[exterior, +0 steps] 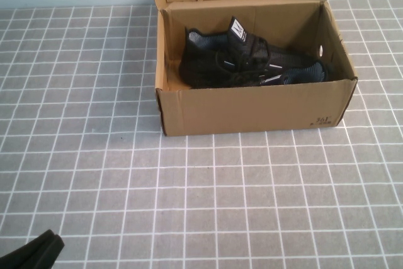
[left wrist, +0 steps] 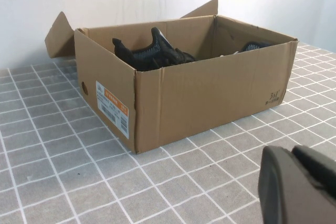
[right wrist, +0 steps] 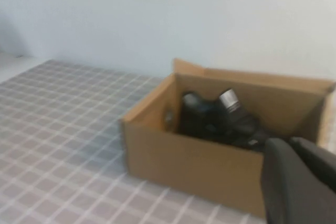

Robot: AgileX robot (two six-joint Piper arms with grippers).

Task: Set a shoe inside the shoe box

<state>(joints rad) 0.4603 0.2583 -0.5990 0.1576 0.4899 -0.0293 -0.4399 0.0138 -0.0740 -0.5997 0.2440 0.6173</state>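
Shoe box (exterior: 252, 108) sits toward far edge of gridded table (exterior: 189, 206), lid flap up at back. Black shoes (exterior: 252, 61) lie inside; can't tell the task shoe from its twin. Left gripper (exterior: 34, 253) at near-left corner of table, closed, holding nothing. Right gripper (right wrist: 299, 182) closed, empty, back from the box.
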